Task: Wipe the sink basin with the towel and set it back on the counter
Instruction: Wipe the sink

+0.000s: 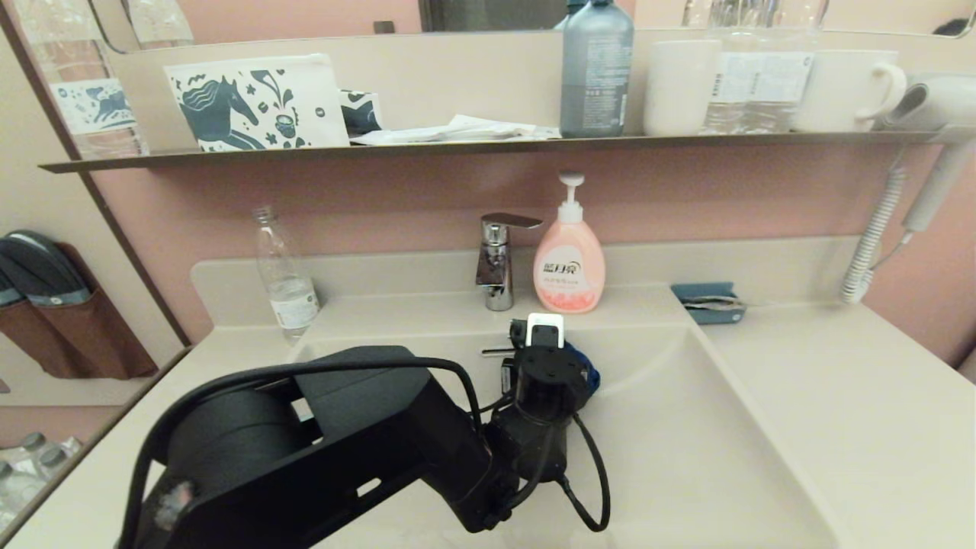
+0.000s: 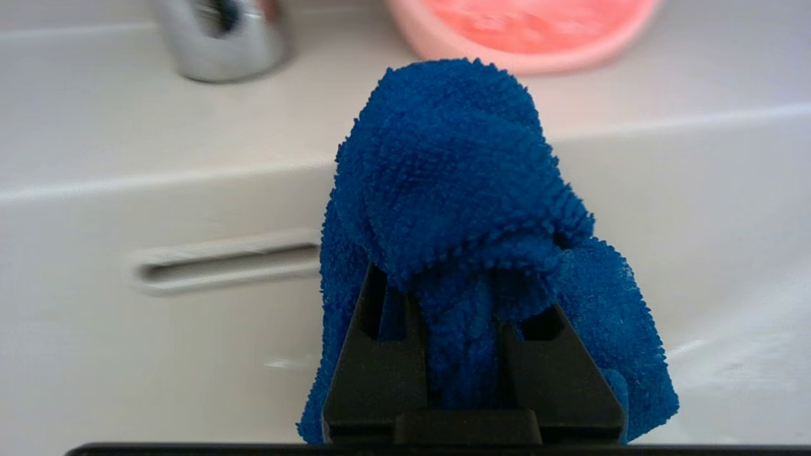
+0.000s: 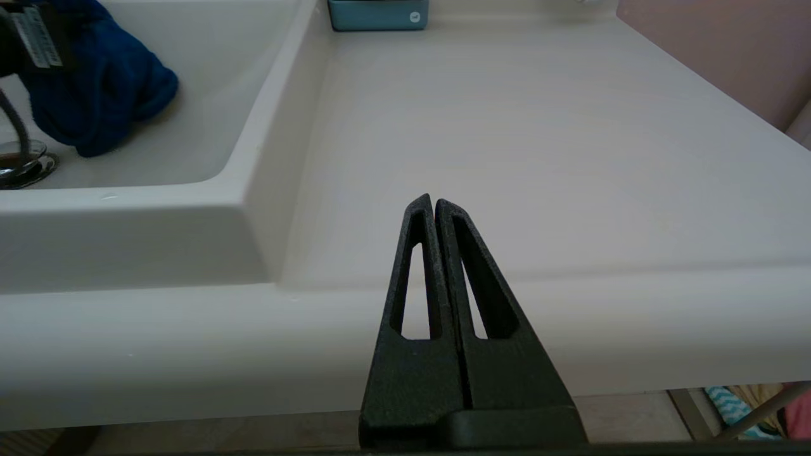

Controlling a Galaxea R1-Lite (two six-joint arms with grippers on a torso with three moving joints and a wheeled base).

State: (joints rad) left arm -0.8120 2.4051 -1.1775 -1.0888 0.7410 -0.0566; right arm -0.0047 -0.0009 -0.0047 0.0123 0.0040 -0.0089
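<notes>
Blue towel (image 2: 456,209) pinched in left gripper (image 2: 466,316), held inside sink basin (image 1: 686,427) against back wall, beside overflow slot (image 2: 228,261). Right gripper (image 3: 434,206) pressed together, empty, parked beyond counter (image 3: 538,145) front edge.

The left arm (image 1: 320,450) is matte black, built of blocky, rounded housings, with a thick black cable (image 1: 305,374) arching over it and a thinner one looping below the wrist. A cylindrical wrist section carries a small white-framed part, perhaps a camera mount. Each claw's fingers (image 3: 443,304) are black, textured, tapered wedges with long triangular cut-outs.
</notes>
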